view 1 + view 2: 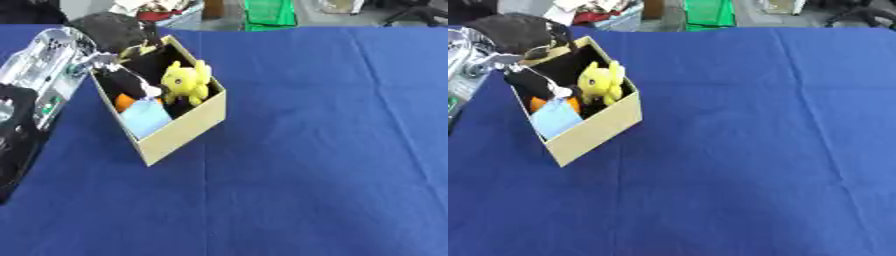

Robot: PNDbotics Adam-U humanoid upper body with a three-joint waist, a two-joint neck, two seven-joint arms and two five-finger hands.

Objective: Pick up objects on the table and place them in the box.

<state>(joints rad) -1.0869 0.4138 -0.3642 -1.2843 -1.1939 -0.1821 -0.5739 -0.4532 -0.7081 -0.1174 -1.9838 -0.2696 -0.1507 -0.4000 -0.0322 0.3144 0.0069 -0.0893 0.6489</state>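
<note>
An open cardboard box (pixel 185 131) stands at the upper left of the blue table. Inside it sit a yellow plush toy (pixel 185 82), an orange thing (pixel 125 102) and a light blue flat thing (pixel 146 118). A dark finger of my left hand is over the box's far corner. My left hand (pixel 122 79), black against the box's dark inside, reaches down into the box from the left, behind the silver forearm (pixel 39 62). I cannot make out how the hand stands. My right hand shows in neither view.
Blue cloth (pixel 315 150) covers the whole table to the right of and in front of the box. A black part of my left arm (pixel 13 145) lies along the left edge. A green object (pixel 269 12) and clutter stand beyond the far edge.
</note>
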